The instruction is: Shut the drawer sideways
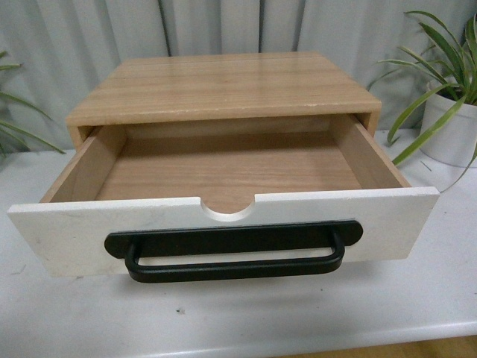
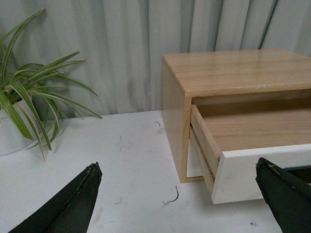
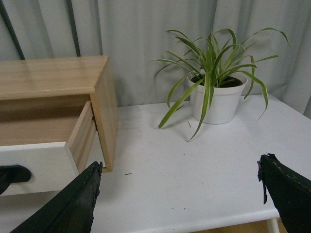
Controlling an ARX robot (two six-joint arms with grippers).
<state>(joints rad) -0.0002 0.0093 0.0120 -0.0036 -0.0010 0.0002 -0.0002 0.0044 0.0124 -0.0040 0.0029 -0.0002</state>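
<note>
The drawer (image 1: 223,168) is pulled far out of a light wood cabinet (image 1: 223,89) on the white table (image 1: 246,317). Its white front panel (image 1: 59,235) has a semicircular notch in the top edge and a long black bar handle (image 1: 232,250). Its light wood inside holds nothing. Neither arm shows in the front view. My left gripper (image 2: 177,187) is open, low over the table at the drawer's left front corner (image 2: 243,174). My right gripper (image 3: 180,187) is open over bare table, right of the drawer's right corner (image 3: 43,165).
A potted spider plant in a white pot (image 3: 218,97) stands on the table right of the cabinet; it also shows in the front view (image 1: 451,119). Another plant (image 2: 29,107) stands at the left. Grey curtains (image 1: 89,45) hang behind. The table's front edge (image 1: 298,343) is close.
</note>
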